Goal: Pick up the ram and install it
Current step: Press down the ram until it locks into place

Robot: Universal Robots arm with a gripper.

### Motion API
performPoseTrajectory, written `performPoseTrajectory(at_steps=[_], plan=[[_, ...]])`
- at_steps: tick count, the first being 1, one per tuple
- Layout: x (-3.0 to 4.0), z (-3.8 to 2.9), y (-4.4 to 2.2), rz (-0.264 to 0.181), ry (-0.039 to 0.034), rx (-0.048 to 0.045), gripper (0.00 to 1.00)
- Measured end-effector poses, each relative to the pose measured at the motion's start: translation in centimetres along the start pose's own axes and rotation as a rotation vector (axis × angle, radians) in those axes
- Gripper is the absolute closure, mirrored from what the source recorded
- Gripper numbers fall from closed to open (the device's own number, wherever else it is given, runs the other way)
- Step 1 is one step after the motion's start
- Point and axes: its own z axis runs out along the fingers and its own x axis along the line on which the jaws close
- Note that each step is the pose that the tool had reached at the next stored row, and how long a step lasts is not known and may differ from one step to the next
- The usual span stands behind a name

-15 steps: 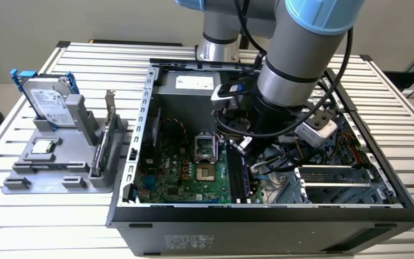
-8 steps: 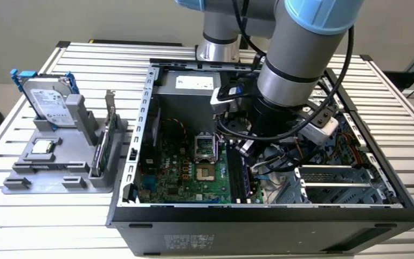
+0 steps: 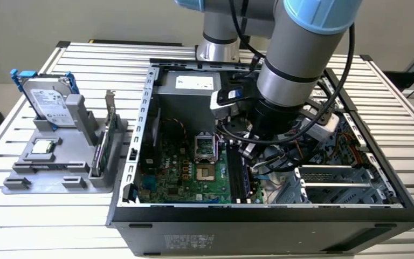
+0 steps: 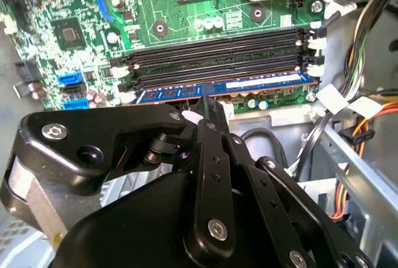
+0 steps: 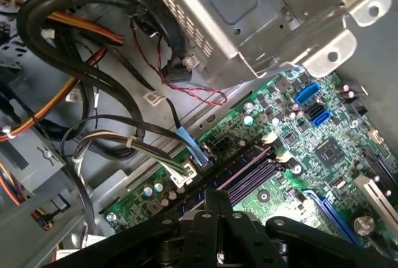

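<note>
Matt black plastic on the gripper (image 4: 202, 115), with small bright metal screws. Blue, slightly glossy board on the ram (image 4: 224, 89), perhaps bearing a pale paper label. Glossy green lacquer on the motherboard (image 4: 180, 22). Bare dull grey sheet metal on the case (image 5: 249, 7).

open computer case (image 3: 149, 135) on the slatted table (image 3: 20, 226), motherboard (image 3: 185, 178) lying inside it. parts holder (image 3: 56, 172) beside the case toward the exterior view's left, hard drive (image 3: 49, 100) upright in it. ram (image 4: 224, 89) in the motherboard's outermost slot, gripper (image 4: 208, 109) just above.
</note>
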Motion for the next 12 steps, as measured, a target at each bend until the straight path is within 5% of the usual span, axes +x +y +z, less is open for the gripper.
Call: performPoseTrajectory(at_steps=[12], plan=[[0.00,0.02,-0.03,-0.148,0.0010,-0.0066,1.00]])
